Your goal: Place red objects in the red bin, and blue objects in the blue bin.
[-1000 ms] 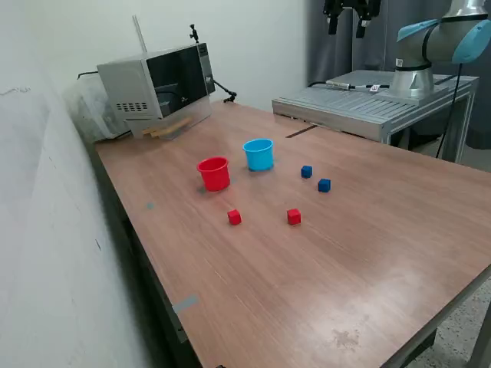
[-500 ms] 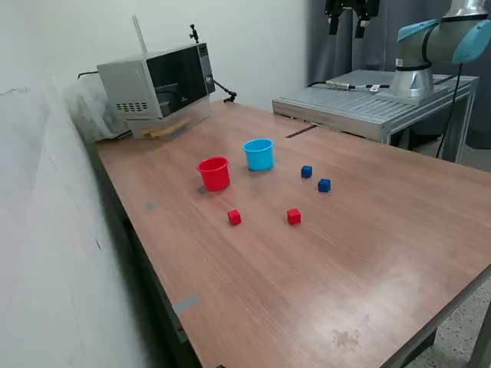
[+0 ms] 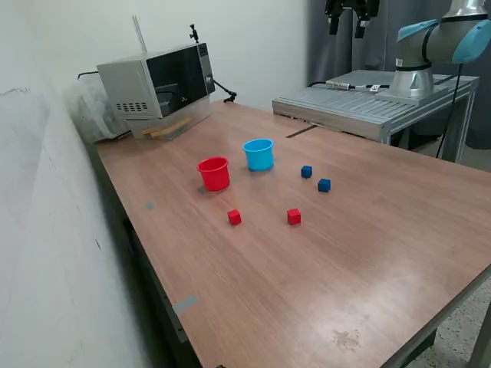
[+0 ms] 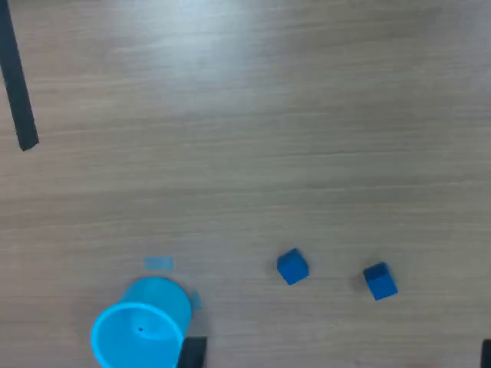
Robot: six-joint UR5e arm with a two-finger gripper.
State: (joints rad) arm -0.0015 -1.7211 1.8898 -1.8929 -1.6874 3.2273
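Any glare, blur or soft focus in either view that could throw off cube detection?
Exterior view: sharp; broad sheen on the table toward the exterior view's right, clear of the red cubes and blue cubes; shadows soft and short. Wrist view: slightly soft throughout, pale glare band across the wood, blue cup and cubes still distinct.

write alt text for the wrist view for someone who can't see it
Looking straight down on a wooden table: an upright, empty light blue cup and two small dark blue cubes lying apart beside it. A dark strip marks the wood.
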